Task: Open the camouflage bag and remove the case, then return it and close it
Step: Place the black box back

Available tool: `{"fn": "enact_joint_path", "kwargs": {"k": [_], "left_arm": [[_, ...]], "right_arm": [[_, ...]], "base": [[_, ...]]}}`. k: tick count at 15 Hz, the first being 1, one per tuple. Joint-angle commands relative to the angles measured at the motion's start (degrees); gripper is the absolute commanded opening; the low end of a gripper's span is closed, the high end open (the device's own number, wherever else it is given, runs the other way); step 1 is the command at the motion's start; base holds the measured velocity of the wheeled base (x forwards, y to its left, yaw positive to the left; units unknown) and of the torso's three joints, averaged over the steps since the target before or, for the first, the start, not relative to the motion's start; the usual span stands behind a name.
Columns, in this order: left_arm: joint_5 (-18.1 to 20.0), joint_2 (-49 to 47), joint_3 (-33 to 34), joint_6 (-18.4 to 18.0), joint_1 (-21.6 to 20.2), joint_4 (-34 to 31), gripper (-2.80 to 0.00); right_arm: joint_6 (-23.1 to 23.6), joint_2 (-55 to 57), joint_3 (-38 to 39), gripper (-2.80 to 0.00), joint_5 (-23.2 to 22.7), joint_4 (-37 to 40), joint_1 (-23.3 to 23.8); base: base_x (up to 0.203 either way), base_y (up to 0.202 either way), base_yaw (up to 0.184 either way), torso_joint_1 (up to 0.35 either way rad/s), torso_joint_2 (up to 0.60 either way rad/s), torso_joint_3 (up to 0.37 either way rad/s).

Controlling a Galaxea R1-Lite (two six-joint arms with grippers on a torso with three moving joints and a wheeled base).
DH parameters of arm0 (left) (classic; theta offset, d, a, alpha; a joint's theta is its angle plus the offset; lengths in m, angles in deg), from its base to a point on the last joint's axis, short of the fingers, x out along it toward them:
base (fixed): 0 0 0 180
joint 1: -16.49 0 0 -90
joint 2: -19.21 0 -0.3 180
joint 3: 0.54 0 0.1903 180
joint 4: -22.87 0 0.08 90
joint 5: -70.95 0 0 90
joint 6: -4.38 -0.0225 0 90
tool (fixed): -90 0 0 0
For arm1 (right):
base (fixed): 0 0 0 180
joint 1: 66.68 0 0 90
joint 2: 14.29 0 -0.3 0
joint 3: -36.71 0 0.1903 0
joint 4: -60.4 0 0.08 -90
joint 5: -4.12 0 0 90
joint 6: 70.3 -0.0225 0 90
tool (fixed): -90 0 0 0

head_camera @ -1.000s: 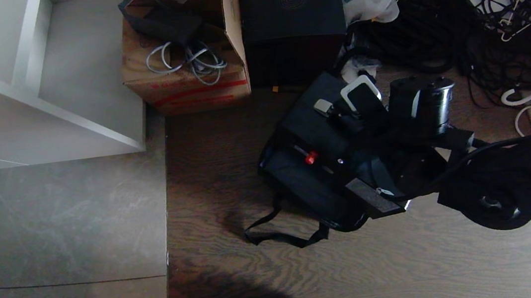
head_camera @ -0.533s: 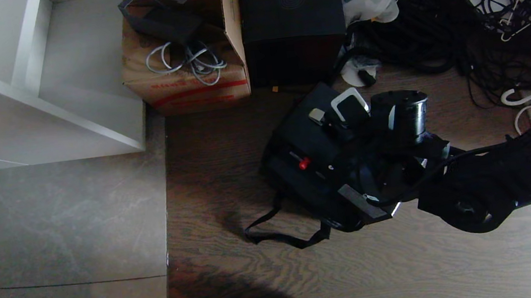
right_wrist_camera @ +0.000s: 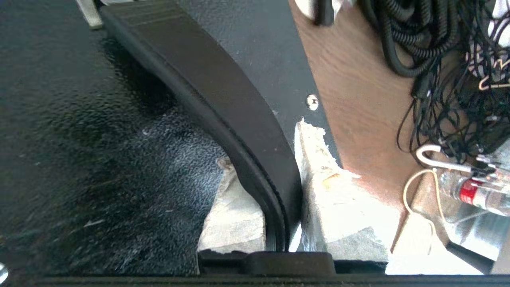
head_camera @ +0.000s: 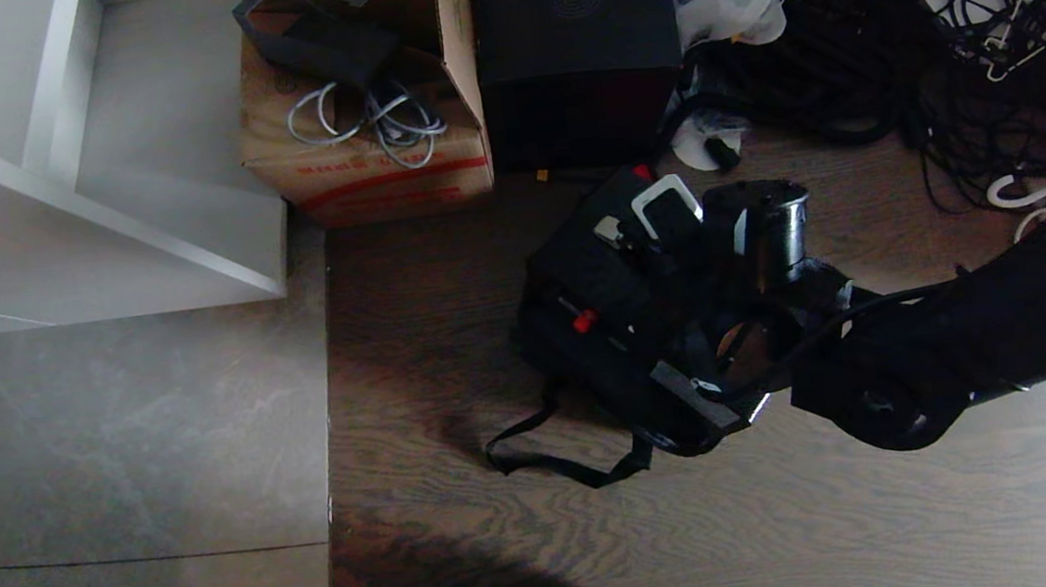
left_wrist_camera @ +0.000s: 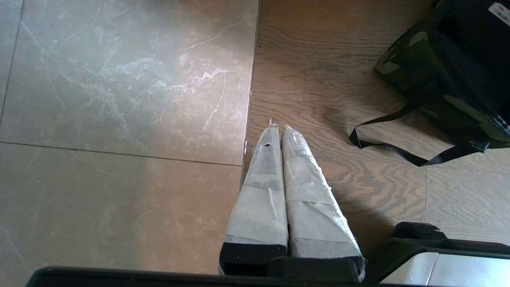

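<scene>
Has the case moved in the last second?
Yes. The case, gripped by the right gripper, shifted left and down, toward the cardboard carton.

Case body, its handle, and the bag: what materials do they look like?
Case: rigid panel with pebbled black coating, likely painted metal or plastic; a rivet shows at the edge. Handle: flexible matte black strip, rubbery or plastic, bowed where the right claw clamps it. Camouflage bag: woven camo fabric, webbing strap.

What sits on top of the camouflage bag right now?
The black rigid case, held over the boxy camouflage bag by the right gripper clamped on its flat handle. The case hides the bag's interior.
</scene>
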Motion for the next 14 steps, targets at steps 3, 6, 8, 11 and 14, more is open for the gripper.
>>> {"fn": "enact_joint_path", "kwargs": {"k": [3, 6, 8, 11, 14], "left_arm": [[-0.02, 0.02, 0.62, 0.08, -0.01, 0.05, -2.80], [-0.02, 0.02, 0.61, 0.07, -0.01, 0.05, -2.80], [-0.06, 0.02, 0.53, 0.04, -0.01, 0.05, -2.80], [-0.02, 0.02, 0.59, 0.08, -0.01, 0.05, -2.80], [-0.02, 0.02, 0.62, -0.01, -0.01, 0.05, -2.80]], "right_arm": [[0.28, 0.07, -1.50, -2.80, -0.55, -0.68, -1.53], [-0.19, 1.34, -1.29, -2.80, -1.41, -1.03, -1.97], [-0.19, 1.69, -1.10, -2.80, -1.44, -1.34, -1.97], [-0.19, 1.93, -0.59, -2.80, -2.06, -2.40, -1.97], [-0.19, 3.14, -0.53, -2.80, -2.91, -4.39, -1.97]], "base": [[0.000, 0.000, 0.000, 0.000, 0.00, 0.000], [0.000, 0.000, 0.000, 0.000, 0.00, 0.000], [0.000, 0.000, 0.000, 0.000, 0.00, 0.000], [0.000, 0.000, 0.000, 0.000, 0.00, 0.000], [0.000, 0.000, 0.000, 0.000, 0.00, 0.000]]}}
